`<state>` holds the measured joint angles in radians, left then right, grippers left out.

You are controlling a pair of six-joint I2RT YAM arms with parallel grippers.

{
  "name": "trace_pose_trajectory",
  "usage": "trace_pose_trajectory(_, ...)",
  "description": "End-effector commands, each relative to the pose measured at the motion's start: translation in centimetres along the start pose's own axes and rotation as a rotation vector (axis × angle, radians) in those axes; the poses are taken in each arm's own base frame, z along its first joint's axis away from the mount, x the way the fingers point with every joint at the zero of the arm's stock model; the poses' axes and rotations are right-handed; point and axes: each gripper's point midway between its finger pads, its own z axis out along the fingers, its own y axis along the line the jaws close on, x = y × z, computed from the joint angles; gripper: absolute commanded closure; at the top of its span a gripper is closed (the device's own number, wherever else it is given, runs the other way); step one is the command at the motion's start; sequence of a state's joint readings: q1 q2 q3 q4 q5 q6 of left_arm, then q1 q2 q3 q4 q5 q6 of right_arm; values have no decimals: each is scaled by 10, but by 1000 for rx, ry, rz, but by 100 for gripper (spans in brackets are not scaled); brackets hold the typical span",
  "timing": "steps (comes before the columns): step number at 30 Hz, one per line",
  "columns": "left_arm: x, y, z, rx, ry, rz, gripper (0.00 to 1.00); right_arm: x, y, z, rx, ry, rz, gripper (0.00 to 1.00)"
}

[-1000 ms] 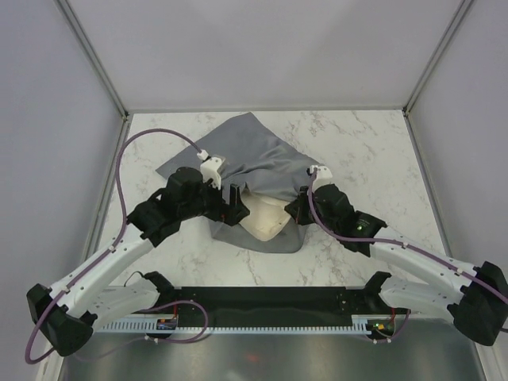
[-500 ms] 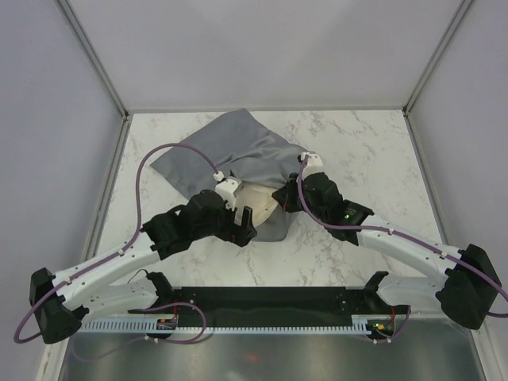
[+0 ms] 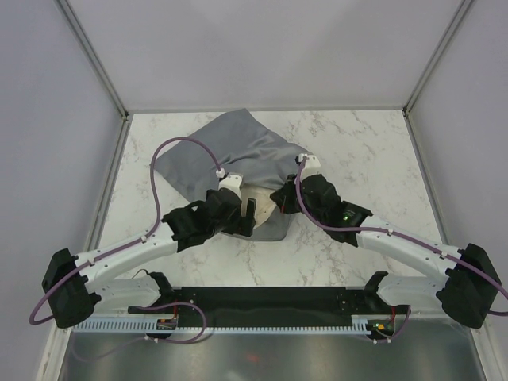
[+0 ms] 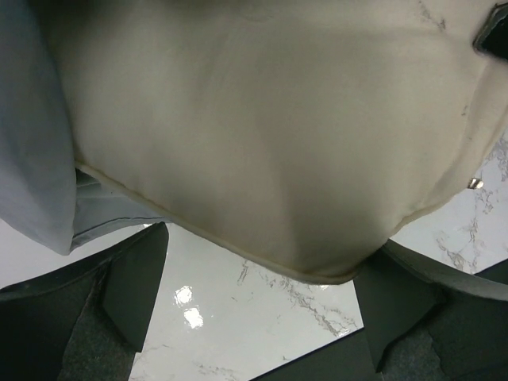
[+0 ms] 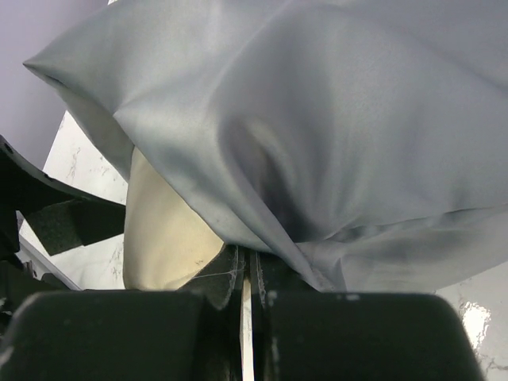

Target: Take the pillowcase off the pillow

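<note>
Mid-desk [image 3: 357,151], toward the far left: the pillowcase [image 3: 230,151], grey and slack, spread back across the marble with its open mouth turned toward the arms. Poking out of that mouth, one cream corner of the pillow [image 3: 260,203]; cannot tell how much of it sits inside the case. Clenched on a fold of the grey cloth with the right end effector [image 3: 282,198], right at the edge of the mouth and close against the pillow's right flank. Judged a hold meant to anchor the case, or draw it away, while the filling gets pulled the other way. From the right wrist, cloth draped up and over the closed jaws, lifted off the desk there, with the cream corner showing beneath on the left. Spread to the full at the left end effector [image 3: 247,217], grasping nothing, and parked at the near side of the exposed corner. From the left wrist, the rounded pillow seam hanging just above and between the two fingers [image 4: 135,286], touching neither so far as can be told, with a strip of bare desk beneath. Probably poised to close on that corner next; likely needs a slight advance to bring the seam well inside the jaws. Some risk of catching grey fabric too, lying just beside the corner at the left finger.
</note>
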<state>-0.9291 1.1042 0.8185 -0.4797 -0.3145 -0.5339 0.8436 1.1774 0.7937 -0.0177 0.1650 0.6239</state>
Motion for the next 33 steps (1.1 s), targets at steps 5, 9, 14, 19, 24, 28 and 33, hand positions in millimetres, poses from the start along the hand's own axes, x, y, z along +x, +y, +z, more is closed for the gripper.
trace_pose_trajectory(5, -35, -18, 8, 37, -127, -78, 0, -29, 51, -3, -153, -80, 20, 100)
trace_pose_trajectory(9, -43, -19, 4, 57, -175, -83, 2, -18, 62, -1, -181, -55, 16, 100)
trace_pose_trajectory(14, -47, -18, 3, 65, -211, -89, 40, 0, 72, 1, -206, -22, 8, 100)
trace_pose_trajectory(19, -36, -11, 9, 32, -178, -61, 85, 9, 84, -4, -241, -4, -7, 100)
trace_pose_trajectory(24, -20, 4, 7, 2, -167, -50, 98, 18, 80, -10, -235, 18, -39, 100)
trace_pose_trajectory(28, -9, 14, -2, 8, -178, -62, 98, 18, 67, -19, -196, 28, -92, 75)
trace_pose_trajectory(33, -11, 22, -11, -1, -193, -69, 98, 18, 49, -48, -154, 45, -128, 30)
